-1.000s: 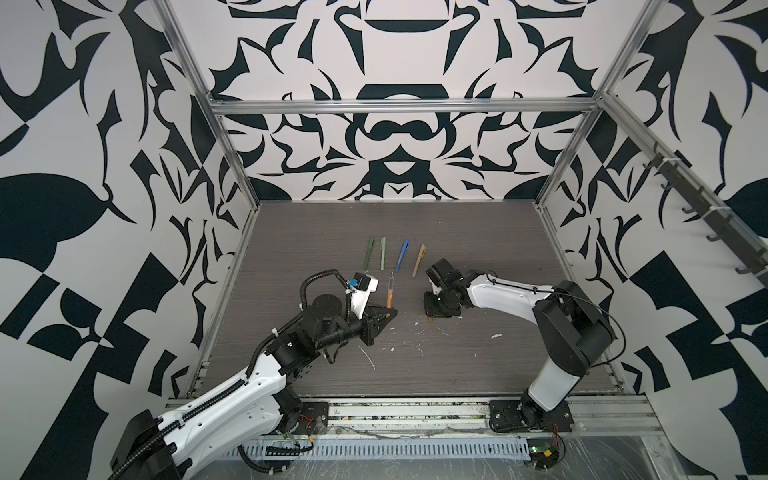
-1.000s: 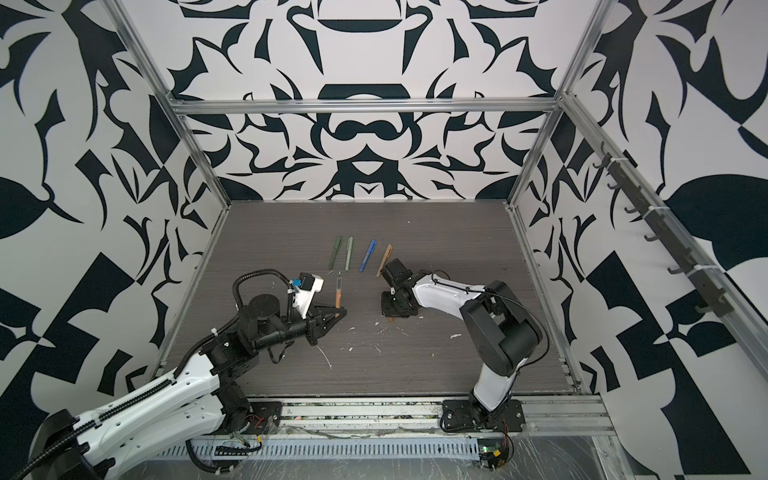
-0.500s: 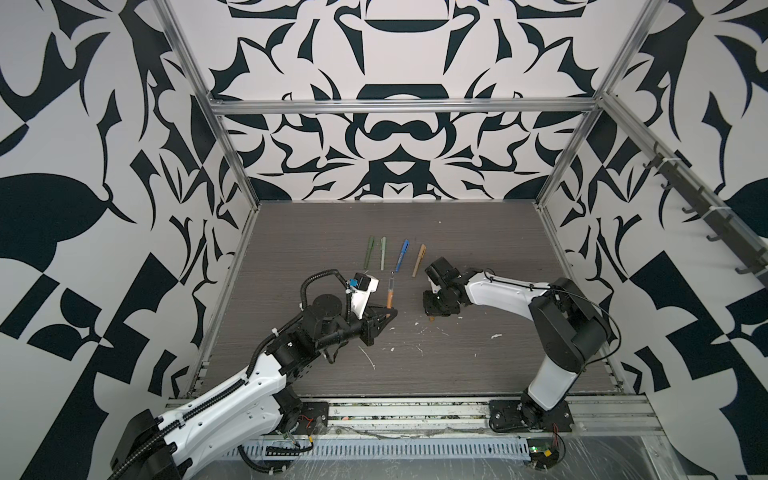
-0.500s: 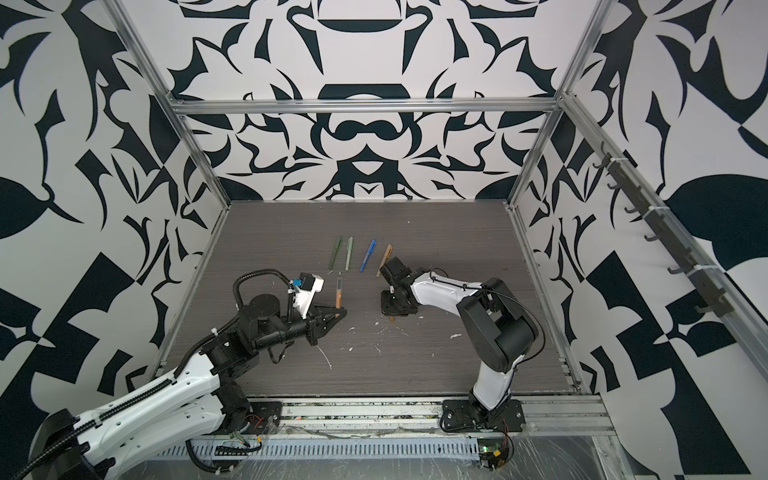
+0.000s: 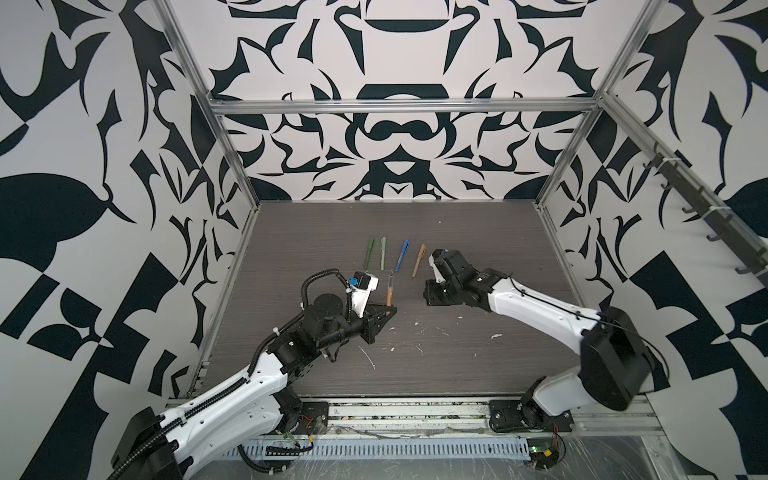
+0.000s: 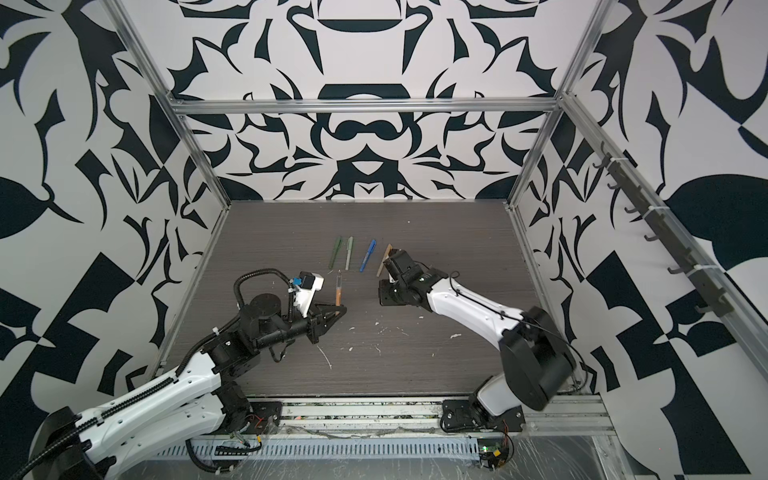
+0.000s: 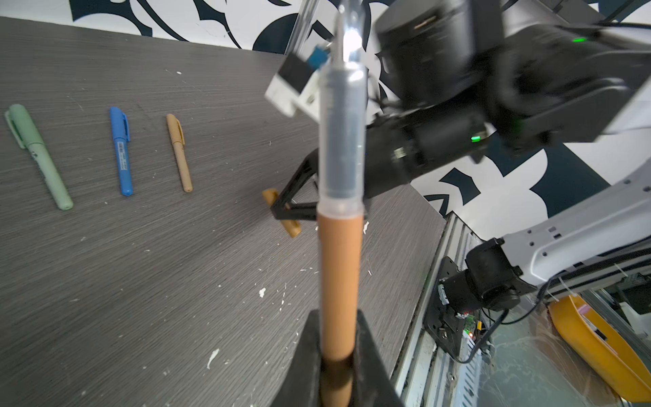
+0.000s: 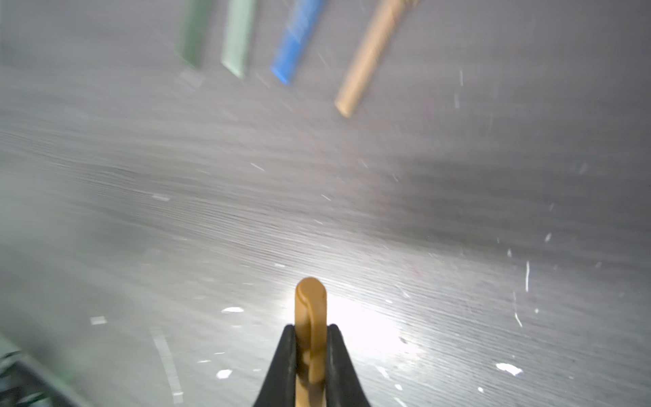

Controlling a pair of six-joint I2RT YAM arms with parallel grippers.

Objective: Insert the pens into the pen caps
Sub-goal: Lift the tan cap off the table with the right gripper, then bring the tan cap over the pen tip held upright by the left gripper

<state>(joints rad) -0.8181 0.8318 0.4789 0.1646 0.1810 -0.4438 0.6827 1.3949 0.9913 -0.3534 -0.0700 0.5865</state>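
My left gripper (image 7: 337, 319) is shut on the lower body of an orange-brown pen (image 7: 340, 264). The pen's clear grip and dark tip point up and away from the fingers. In both top views this pen (image 5: 390, 291) (image 6: 338, 291) sticks out from the left gripper (image 5: 388, 309) (image 6: 341, 309) over the table's middle. My right gripper (image 8: 310, 333) is shut on an orange-brown pen cap (image 8: 310, 299), which is held up clear of the table; the left wrist view shows that cap (image 7: 269, 197) in the right gripper (image 7: 281, 211). Pen tip and cap are apart.
Four capped pens lie in a row behind the grippers: dark green (image 5: 369, 251), pale green (image 5: 382, 251), blue (image 5: 402, 255) and tan (image 5: 419, 259). White debris flecks (image 5: 415, 328) dot the grey table. A metal rail (image 5: 395, 409) runs along the front edge, and patterned walls enclose the sides.
The right gripper's jaws have closed onto the orange-brown cap, and the right arm has lifted it off the table. The left arm and its pen have stayed put.
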